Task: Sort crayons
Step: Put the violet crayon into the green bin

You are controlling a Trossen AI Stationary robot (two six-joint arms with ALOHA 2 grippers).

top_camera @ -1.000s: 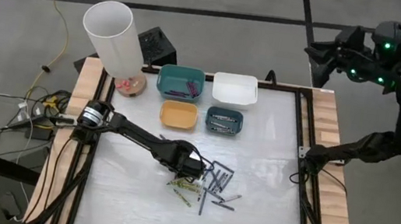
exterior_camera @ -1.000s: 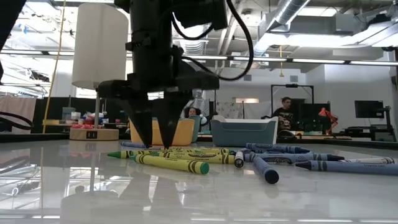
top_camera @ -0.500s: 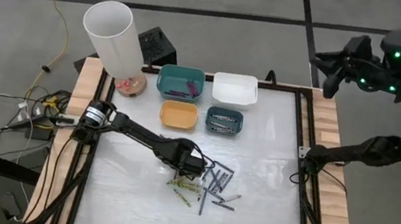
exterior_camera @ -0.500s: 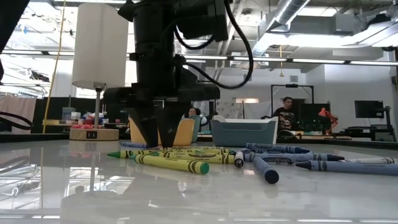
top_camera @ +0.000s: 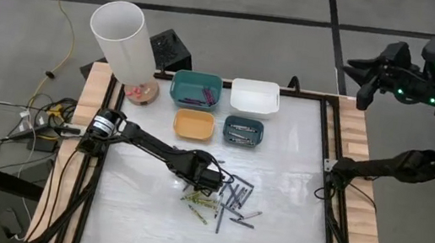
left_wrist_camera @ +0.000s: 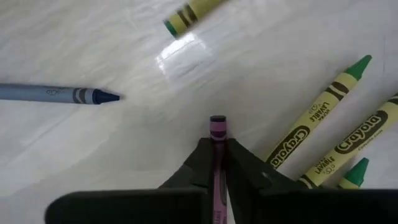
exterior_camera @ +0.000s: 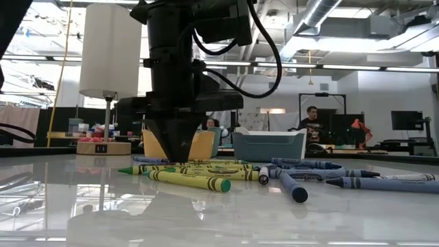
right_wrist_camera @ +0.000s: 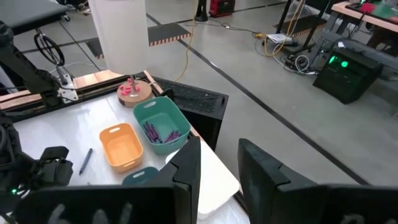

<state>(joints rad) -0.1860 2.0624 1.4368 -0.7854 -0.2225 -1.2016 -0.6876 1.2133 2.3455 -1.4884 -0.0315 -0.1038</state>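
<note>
Several crayons [top_camera: 228,200] in yellow-green, grey and blue lie loose on the white table, near its middle. My left gripper [top_camera: 207,184] stands at the left side of this pile, fingertips down at the tabletop [exterior_camera: 177,156], shut on a dark purple crayon [left_wrist_camera: 217,134]. Yellow-green crayons [left_wrist_camera: 314,127] lie beside it, and a blue one [left_wrist_camera: 59,94] lies apart. My right gripper [top_camera: 371,75] hangs open [right_wrist_camera: 217,168] high above the table's far right corner, holding nothing. My left gripper pinches the purple crayon's shaft [left_wrist_camera: 217,144] between its two fingers [left_wrist_camera: 202,158]. The fingers come from above, pointing down. The crayon's dark end [left_wrist_camera: 217,120] juts out past the fingertips. The fingertips are down at the table; whether the crayon is lifted cannot be told.
At the far edge stand a teal bin [top_camera: 196,89] with purple crayons, a white bin [top_camera: 255,97], an orange bin [top_camera: 193,123] and a dark blue bin [top_camera: 242,131] with crayons. A white-shaded lamp [top_camera: 123,36] stands at the far left corner. A person [exterior_camera: 314,123] shows in the room behind.
My left gripper has shut on the purple crayon at the tabletop, staying in place. My right arm has swung its gripper toward the right, farther off the table's far right corner.
</note>
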